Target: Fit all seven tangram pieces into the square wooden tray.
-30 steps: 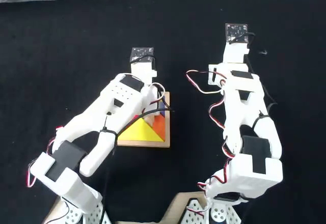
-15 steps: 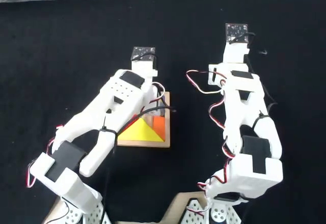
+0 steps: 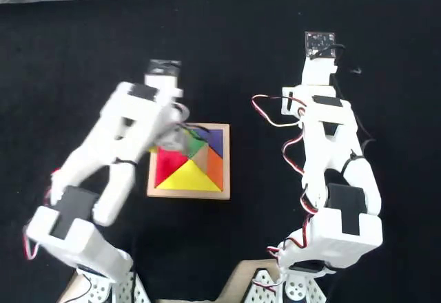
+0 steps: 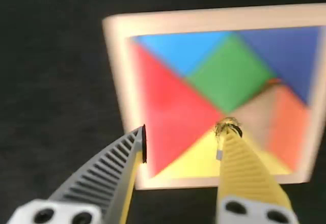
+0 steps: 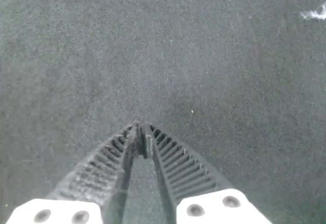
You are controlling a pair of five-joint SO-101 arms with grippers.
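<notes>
The square wooden tray [image 3: 187, 194] lies mid-table with coloured tangram pieces in it: a red triangle [image 3: 167, 165], a yellow triangle [image 3: 189, 178], an orange piece [image 3: 216, 169], a green square [image 3: 197, 142], a purple-blue piece [image 3: 216, 140] and a tan piece [image 3: 202, 155]. In the left wrist view the tray [image 4: 114, 81] also holds a light blue triangle [image 4: 183, 48] beside the green square [image 4: 229, 74]. My left gripper [image 4: 184, 138] hangs open above the tray's red and yellow corner, holding nothing. My right gripper [image 5: 138, 132] is shut over bare black cloth.
Black cloth [image 3: 83, 41] covers the whole table. The right arm [image 3: 331, 144] stretches along the right side, well apart from the tray. The left arm [image 3: 110, 151] crosses the table to the left of the tray.
The left arm has swung left and lifted off the tray, uncovering the pieces it hid. The right arm has kept still.
</notes>
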